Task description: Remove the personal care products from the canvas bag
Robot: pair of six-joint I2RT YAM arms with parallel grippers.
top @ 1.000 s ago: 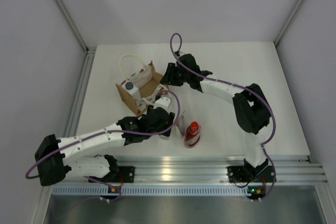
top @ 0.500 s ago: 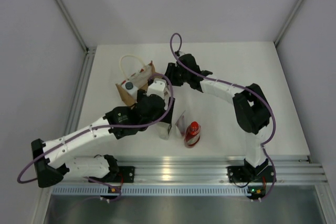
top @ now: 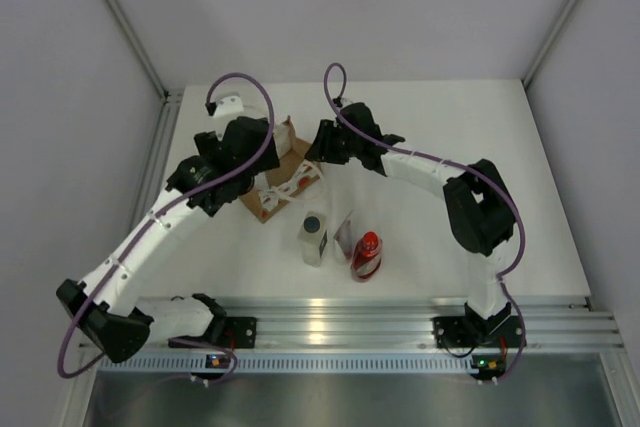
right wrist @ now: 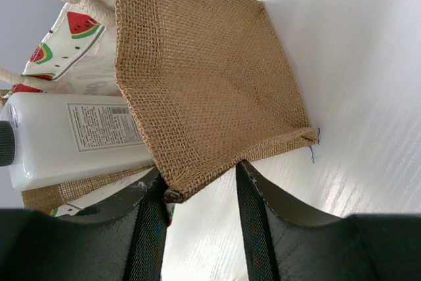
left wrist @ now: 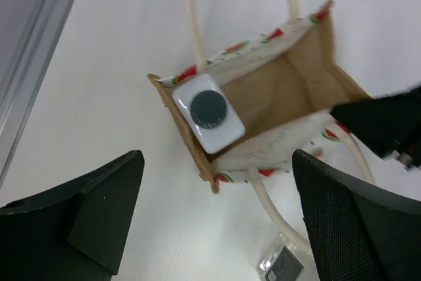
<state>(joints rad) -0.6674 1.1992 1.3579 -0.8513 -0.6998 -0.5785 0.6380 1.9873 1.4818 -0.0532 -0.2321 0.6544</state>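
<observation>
- Three products are now outside the canvas bag [left wrist: 283, 90]: the released white bottle [top: 314, 237], the white flat tube [top: 345, 233] and the red bottle [top: 366, 255], grouped close together on the table [top: 480, 147].
- The left gripper [left wrist: 217, 162] has let go of that bottle within the last second and has swung back over the bag, fingers spread wide and holding nothing.
- The right gripper [right wrist: 200, 182] is part open beside the bag's burlap wall, not gripping it.
- The remaining white bottle [left wrist: 209, 111] stands upright in the bag's corner.
- Judgement: one extraction is left, and the left arm is positioned for it.

Table [top: 480, 117]: bag [top: 295, 159], white bottle [top: 313, 238], tube [top: 345, 234], red bottle [top: 367, 255]
</observation>
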